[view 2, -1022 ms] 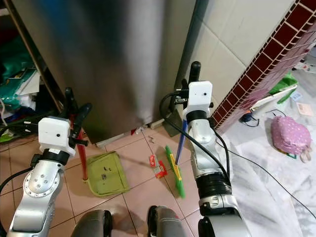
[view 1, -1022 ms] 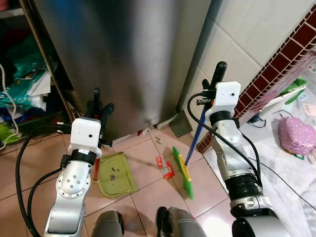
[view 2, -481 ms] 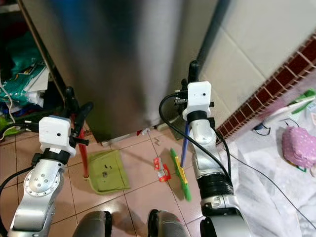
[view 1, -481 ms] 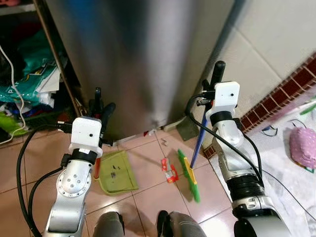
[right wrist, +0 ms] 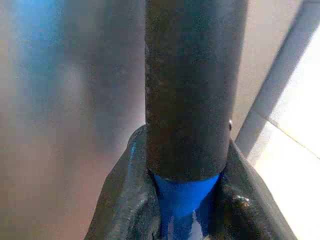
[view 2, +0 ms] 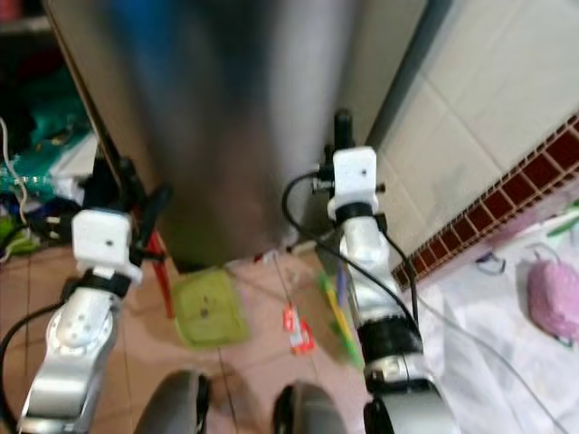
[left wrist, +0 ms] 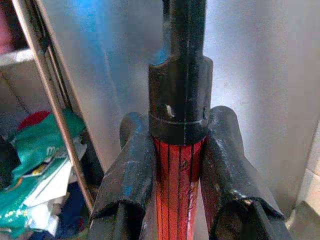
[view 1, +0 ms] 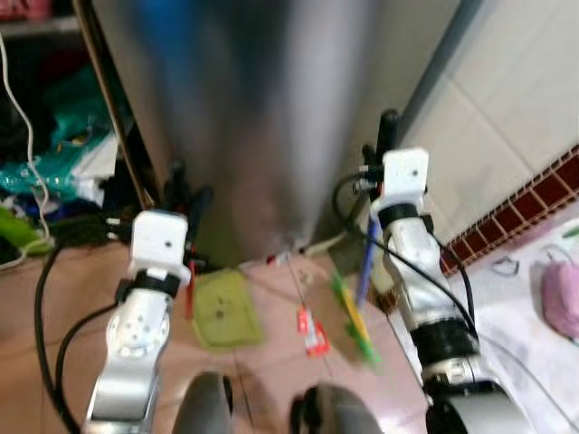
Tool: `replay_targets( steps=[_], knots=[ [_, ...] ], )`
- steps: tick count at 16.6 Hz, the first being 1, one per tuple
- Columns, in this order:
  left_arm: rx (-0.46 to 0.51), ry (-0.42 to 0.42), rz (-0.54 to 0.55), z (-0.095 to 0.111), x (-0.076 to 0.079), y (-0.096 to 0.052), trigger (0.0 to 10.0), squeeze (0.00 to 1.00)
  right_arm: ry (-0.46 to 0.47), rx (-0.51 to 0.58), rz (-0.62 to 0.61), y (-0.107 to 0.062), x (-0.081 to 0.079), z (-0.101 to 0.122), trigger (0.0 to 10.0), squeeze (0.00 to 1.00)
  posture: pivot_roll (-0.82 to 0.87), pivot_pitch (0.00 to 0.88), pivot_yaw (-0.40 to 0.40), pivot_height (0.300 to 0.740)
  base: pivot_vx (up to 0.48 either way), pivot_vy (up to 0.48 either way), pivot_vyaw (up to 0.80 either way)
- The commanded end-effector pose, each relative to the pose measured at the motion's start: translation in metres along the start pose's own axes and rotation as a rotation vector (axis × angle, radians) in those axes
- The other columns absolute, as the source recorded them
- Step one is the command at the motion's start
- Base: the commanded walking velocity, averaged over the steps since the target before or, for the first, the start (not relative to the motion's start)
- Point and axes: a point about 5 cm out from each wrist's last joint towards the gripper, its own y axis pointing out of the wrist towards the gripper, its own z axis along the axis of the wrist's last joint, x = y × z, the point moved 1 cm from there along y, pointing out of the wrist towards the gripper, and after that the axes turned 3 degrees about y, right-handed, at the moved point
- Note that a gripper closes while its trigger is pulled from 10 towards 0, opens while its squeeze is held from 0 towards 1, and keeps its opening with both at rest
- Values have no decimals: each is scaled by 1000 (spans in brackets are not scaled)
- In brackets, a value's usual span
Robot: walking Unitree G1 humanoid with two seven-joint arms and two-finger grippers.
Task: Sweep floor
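Tiled floor [view 1: 271, 362] between dustpan [view 1: 224, 309], broom [view 1: 355, 318]

Green dustpan [view 1: 226, 309] on a red handle [left wrist: 177, 180]; green and yellow broom [view 1: 355, 318], blue pole [right wrist: 186, 200]; red wrapper [view 1: 313, 331]; pinkish floor tiles [view 1: 63, 298].

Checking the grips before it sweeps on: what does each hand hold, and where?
The left hand clamps the dustpan's red handle below its black cap. The right hand clamps the broom's blue handle below its black grip.
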Motion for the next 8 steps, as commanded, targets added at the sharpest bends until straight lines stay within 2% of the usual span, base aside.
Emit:
replay_targets(
  steps=[1,4,6,8],
  knots=[
    [63,9,6,13,1,1,10000,0,-1,25,-37,0,11,4,10000,0,69,154,-93,740,0,0,0],
    [44,-12,-3,10,6,3,10000,0,-1,26,-35,0,10,4,10000,0,66,157,-97,740,0,0,0],
    [44,-51,-74,9,23,10,10000,0,1,26,-30,0,10,4,10000,0,62,163,-107,740,0,0,0],
    [59,-61,-100,10,31,16,10000,0,11,24,-25,1,9,4,10000,0,61,164,-108,740,0,0,0]
  ],
)
